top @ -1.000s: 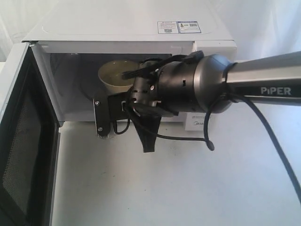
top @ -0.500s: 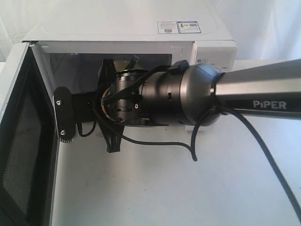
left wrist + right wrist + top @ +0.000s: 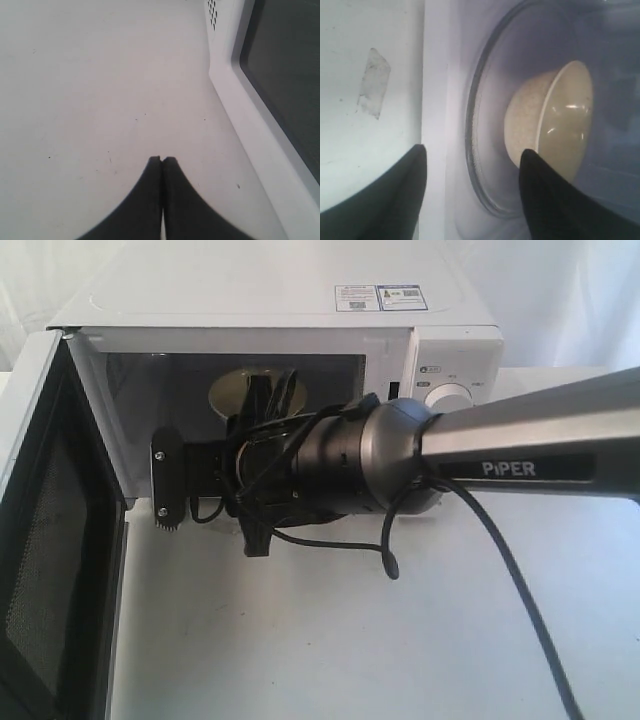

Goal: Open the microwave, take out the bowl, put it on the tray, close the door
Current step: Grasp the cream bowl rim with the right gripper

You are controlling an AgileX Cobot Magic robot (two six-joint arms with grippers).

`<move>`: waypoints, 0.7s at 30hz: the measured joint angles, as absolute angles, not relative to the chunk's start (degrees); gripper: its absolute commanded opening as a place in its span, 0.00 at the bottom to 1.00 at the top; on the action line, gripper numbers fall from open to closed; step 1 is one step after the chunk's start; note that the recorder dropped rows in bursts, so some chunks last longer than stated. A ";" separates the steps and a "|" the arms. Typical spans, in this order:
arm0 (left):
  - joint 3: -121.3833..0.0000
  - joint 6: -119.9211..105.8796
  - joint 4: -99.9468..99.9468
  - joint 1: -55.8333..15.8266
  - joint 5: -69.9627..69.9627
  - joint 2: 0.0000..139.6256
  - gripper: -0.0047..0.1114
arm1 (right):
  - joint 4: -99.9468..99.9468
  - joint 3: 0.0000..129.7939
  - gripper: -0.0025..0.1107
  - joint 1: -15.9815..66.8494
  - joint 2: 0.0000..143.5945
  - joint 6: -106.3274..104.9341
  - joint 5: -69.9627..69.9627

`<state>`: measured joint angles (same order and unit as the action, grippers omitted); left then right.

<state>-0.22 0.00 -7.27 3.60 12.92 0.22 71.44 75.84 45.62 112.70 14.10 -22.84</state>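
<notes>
The door stands swung wide at the left edge of the exterior view, mesh face showing, so opening is done. The step in hand is taking out the bowl.

At upper centre, the bowl sits inside the microwave, half hidden behind the wrist of the right arm, which reaches in from the right edge. In the right wrist view the bowl rests on the glass turntable, right of centre.

The right gripper is about half open, with nothing between its fingers. One finger overlaps the bowl's near wall in the picture, but I cannot tell whether it touches. The other finger sits over the white sill at lower left.

By my reading, the next move calls for going deeper and bringing one finger inside the rim and one outside before closing. The glossy wall may slip under a shallow bite.

The left gripper, at the bottom centre of its own view, has its fingers pressed together on nothing. It hangs over bare table beside a white frame with a dark pane at the right.

No tray shows in any view.
</notes>
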 measured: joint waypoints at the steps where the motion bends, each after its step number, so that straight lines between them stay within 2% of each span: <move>1: -0.22 0.00 -7.27 3.60 12.92 0.22 0.04 | 73.83 75.84 0.49 45.62 112.96 16.83 -22.82; 13: -0.22 0.00 -7.27 3.60 12.92 0.22 0.04 | 94.32 77.21 0.49 45.62 116.27 38.38 -27.42; 21: -0.22 0.00 -7.27 3.60 12.92 0.22 0.04 | 96.17 78.65 0.46 45.62 117.46 40.89 -27.61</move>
<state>-0.22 0.00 -7.27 3.60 12.92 0.22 96.17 78.65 45.62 117.46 40.89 -27.61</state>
